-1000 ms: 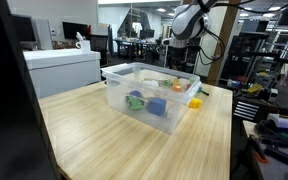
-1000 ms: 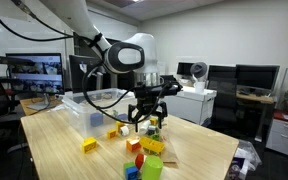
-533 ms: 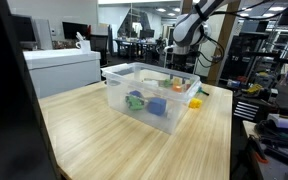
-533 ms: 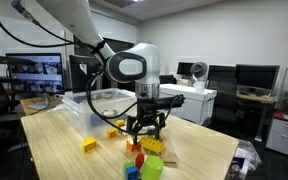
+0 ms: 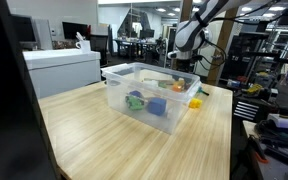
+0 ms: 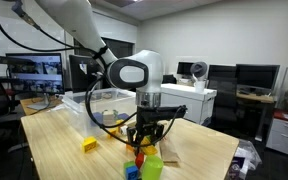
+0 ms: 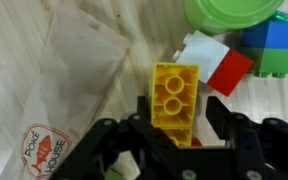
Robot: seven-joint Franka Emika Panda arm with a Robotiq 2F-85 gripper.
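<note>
In the wrist view a paper bag (image 7: 64,90) lies at the left; beside it the yellow block (image 7: 174,98) rests on the table, not yet lifted. The gripper (image 7: 177,128) straddles it, jaws partly open, and we cannot tell whether they press it. A red block (image 7: 231,70) and a blue block (image 7: 284,40) sit further right. We judge the grasp barely begun. In an exterior view the clear bin (image 5: 116,90) holds a green piece (image 5: 134,100) and a blue cube (image 5: 156,106); an orange piece (image 5: 177,86) is on the table behind it
</note>
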